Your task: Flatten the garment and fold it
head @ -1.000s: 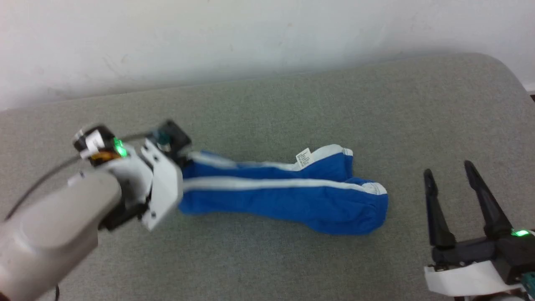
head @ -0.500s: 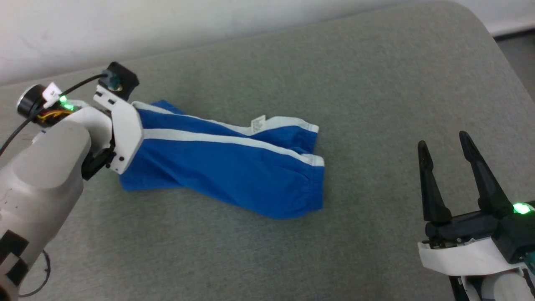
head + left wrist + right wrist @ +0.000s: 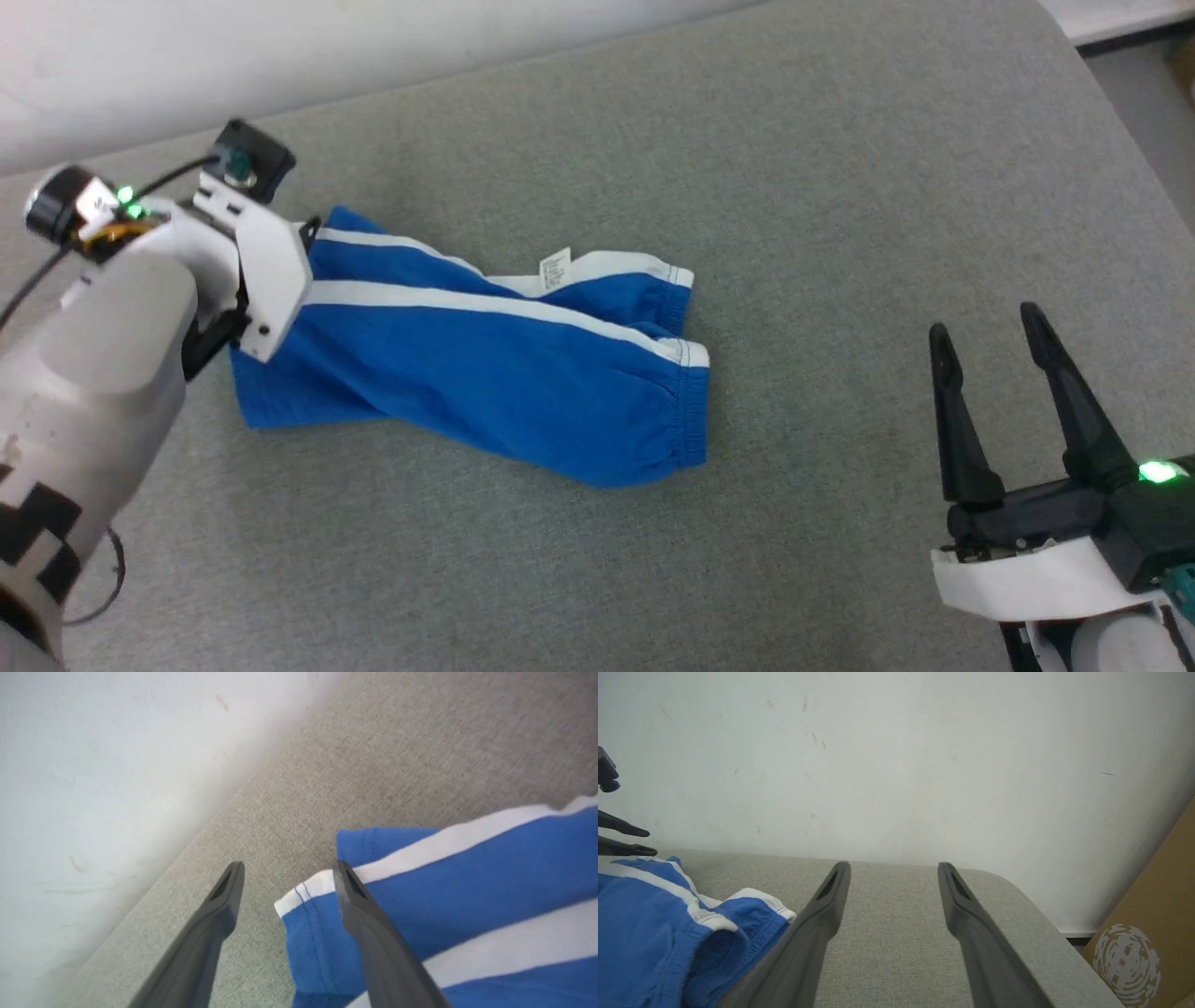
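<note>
Two long dark fingers of the right gripper (image 3: pixel 983 327) stand apart and empty in the head view, well apart from the small bright blue soft shorts with white stripes (image 3: pixel 485 373), which lie rumpled lengthwise on the grey woven cushion (image 3: pixel 840 187). It is probably parked there until a corner needs pulling.

In the left wrist view the left gripper (image 3: pixel 286 870) is spread at the hem corner and clamps nothing. One finger lies over the cloth, perhaps touching it.

In the right wrist view the shorts lie at the lower left, and the spread fingers frame bare cushion

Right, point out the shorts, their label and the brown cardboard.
shorts (image 3: pixel 485 373), head view, blue middle panel.
label (image 3: pixel 555 270), head view, middle of white tag.
brown cardboard (image 3: pixel 1167 891), right wrist view, bare face above the white print.
</note>
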Controlling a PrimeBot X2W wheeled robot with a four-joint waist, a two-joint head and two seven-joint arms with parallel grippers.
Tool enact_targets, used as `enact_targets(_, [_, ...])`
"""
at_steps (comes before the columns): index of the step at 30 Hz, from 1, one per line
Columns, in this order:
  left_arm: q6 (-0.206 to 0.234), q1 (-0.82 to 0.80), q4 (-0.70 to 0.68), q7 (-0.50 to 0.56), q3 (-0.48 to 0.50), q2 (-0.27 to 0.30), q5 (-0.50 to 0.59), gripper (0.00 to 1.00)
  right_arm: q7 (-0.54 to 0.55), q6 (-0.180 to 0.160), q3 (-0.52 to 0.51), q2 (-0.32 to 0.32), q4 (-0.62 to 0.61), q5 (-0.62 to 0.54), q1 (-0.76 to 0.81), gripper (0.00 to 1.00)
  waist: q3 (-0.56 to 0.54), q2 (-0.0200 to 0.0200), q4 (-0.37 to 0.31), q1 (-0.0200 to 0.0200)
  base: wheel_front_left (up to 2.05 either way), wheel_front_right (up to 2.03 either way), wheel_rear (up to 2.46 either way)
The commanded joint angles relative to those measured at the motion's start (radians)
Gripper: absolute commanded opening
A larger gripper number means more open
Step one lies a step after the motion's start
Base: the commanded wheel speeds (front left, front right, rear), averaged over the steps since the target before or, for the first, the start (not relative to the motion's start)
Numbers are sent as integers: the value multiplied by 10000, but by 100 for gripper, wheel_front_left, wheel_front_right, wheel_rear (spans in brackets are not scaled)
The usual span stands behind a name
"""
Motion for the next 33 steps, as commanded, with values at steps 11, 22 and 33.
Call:
enact_targets(11, [-149, -1053, -1772, 2730, -834, 576, -1196, 100, -47, -21, 147, 32, 79, -120, 386, 100, -943, -1, 815, -2, 0, 0, 0])
enact_targets(22, [-152, -681, -3263, 5332, -1288, 1709, -1993, 100, -47, -21, 185, 32, 17, 65, 41, 100, -27, -1, 139, -2, 0, 0, 0])
enact_targets(33, [-153, 18, -3612, 6748, -1354, 2246, -2262, 0, -47, -21, -87, 32, 27, 142, 6, 100, 122, -1, 131, -2, 0, 0, 0])
